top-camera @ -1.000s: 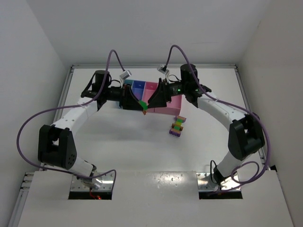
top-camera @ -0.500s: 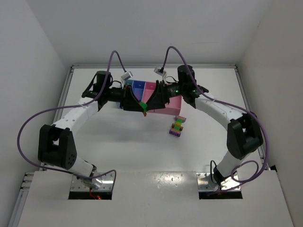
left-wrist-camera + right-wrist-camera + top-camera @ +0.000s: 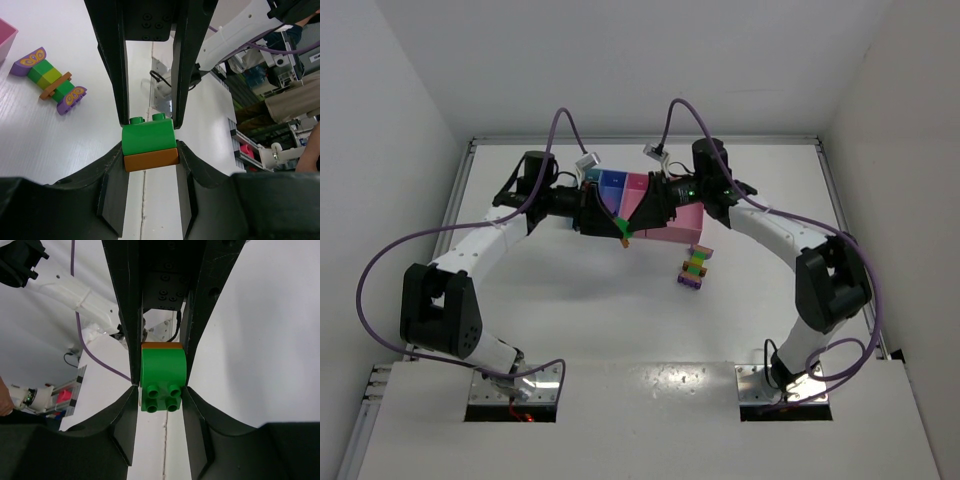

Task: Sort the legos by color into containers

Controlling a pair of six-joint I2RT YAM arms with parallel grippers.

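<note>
Left wrist, unlike right wrist, shows the loose strip [image 3: 48,80]; left fingers [image 3: 114,190] and right fingers [image 3: 111,60] clamp the green-orange bricks [image 3: 149,147].

The top camera sits high up behind the two arm bases and looks down and forward over the whole white table [image 3: 620,310]. It's far enough back to fit both arms and the side walls. The left wrist cam is mounted right on the left gripper [image 3: 150,147], looking along its black fingers at very close range toward the other arm. The right wrist cam does the same on the right gripper [image 3: 160,387], facing the opposite way. All three views catch the small green-on-orange plastic brick pair [image 3: 623,228]. Top and left wrist also share the short multicolour strip of plastic bricks [image 3: 48,81] lying on the table.
</note>
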